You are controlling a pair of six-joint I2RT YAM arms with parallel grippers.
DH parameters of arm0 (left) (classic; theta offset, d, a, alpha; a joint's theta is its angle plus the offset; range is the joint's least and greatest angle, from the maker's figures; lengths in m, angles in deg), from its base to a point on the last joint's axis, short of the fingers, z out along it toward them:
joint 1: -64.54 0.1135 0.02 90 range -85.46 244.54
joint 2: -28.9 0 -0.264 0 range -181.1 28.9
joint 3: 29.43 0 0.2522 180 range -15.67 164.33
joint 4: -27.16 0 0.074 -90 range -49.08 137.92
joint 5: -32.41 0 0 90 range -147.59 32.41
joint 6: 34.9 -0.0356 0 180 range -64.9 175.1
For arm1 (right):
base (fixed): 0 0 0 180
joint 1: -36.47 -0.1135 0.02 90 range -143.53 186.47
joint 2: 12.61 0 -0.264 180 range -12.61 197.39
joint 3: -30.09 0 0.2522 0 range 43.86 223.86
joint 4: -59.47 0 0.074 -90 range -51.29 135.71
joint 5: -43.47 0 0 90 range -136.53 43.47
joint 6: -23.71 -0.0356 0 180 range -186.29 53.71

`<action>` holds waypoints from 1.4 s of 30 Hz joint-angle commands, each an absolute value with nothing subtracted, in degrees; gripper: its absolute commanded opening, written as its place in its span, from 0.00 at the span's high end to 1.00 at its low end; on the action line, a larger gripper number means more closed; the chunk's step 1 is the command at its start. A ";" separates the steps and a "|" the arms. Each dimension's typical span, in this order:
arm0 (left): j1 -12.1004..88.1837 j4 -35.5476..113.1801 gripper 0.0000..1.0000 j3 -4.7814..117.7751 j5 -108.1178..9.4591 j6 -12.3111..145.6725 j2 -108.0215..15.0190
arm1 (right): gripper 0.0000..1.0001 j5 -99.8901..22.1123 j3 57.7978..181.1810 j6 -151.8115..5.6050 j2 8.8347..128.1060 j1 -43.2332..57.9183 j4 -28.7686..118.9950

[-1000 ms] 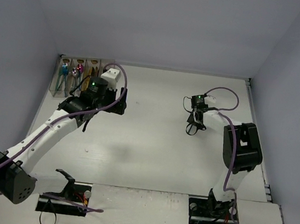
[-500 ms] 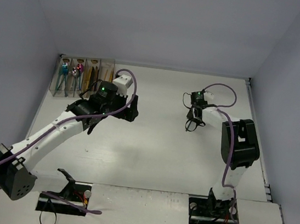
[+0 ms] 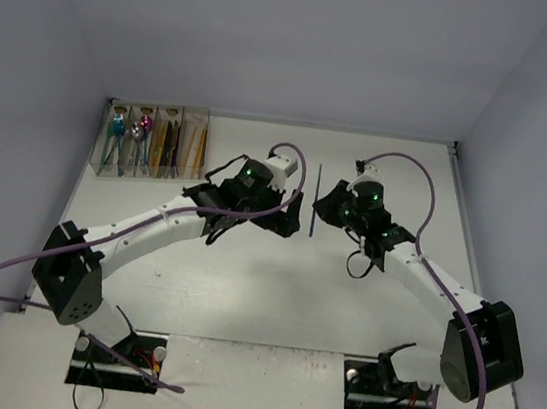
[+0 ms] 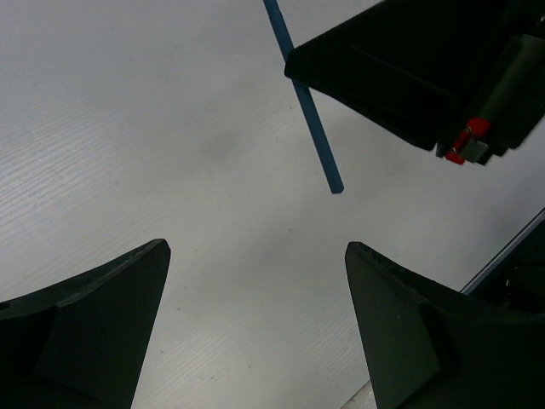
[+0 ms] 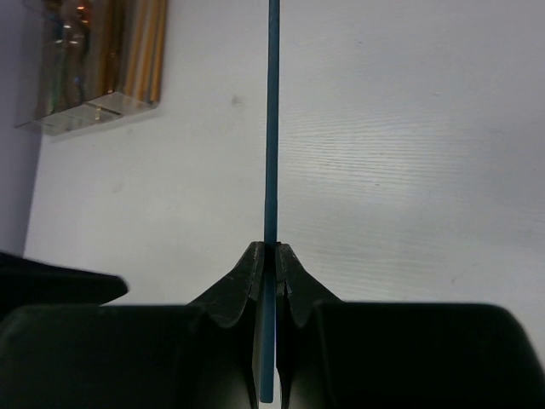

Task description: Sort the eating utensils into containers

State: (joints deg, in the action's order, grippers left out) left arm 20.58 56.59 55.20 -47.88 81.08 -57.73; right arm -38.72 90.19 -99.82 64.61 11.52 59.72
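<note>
Pinching a thin blue stick (image 5: 272,128) at mid-frame over the white counter (image 3: 242,291), the right fingers (image 3: 322,203) are clamped tight; the wide-open, empty left fingers (image 3: 289,222) should probably grip it squarely before any release.

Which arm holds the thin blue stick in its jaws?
The right arm: its jaws are shut on the blue stick. The left arm has its jaws wide open and empty.

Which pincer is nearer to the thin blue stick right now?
Right. The right pincer is shut on the blue stick, clamping it between its fingers. The left pincer hangs open just beside it, not touching.
</note>
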 commanded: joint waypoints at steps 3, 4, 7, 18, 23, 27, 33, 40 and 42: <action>18.74 51.69 0.21 61.16 -46.74 83.58 -59.53 | 1.00 -31.15 84.49 -105.71 56.15 10.06 74.21; 18.49 51.73 0.22 61.67 -46.69 83.76 -60.13 | 1.00 -31.06 83.67 -106.22 55.24 9.93 75.34; 18.20 51.57 0.24 62.62 -46.47 84.84 -61.42 | 1.00 -30.23 82.39 -108.87 54.32 9.70 77.97; 16.89 52.09 0.43 63.61 -49.87 86.22 -63.40 | 1.00 -29.22 79.33 -112.99 54.09 8.59 84.59; 16.82 52.49 0.73 63.66 -50.68 86.48 -63.59 | 0.99 -29.33 78.60 -113.40 53.84 8.34 85.52; 16.82 52.91 0.95 62.98 -51.47 86.57 -63.43 | 0.96 -29.67 78.31 -113.29 53.68 8.26 85.67; 17.21 55.15 1.00 61.98 -54.54 85.32 -62.24 | 0.66 -30.60 77.91 -112.03 53.44 8.34 85.48; 25.21 64.47 1.00 63.24 -61.47 81.74 -60.49 | 0.38 -34.37 78.03 -106.50 49.53 11.40 77.31; 30.79 65.61 1.00 63.48 -61.71 80.31 -60.34 | 0.37 -33.64 78.20 -105.21 48.36 13.69 74.54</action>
State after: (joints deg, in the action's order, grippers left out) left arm 20.93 62.29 60.47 -57.53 83.83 -64.45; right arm -32.20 77.18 -109.56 52.52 9.81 76.85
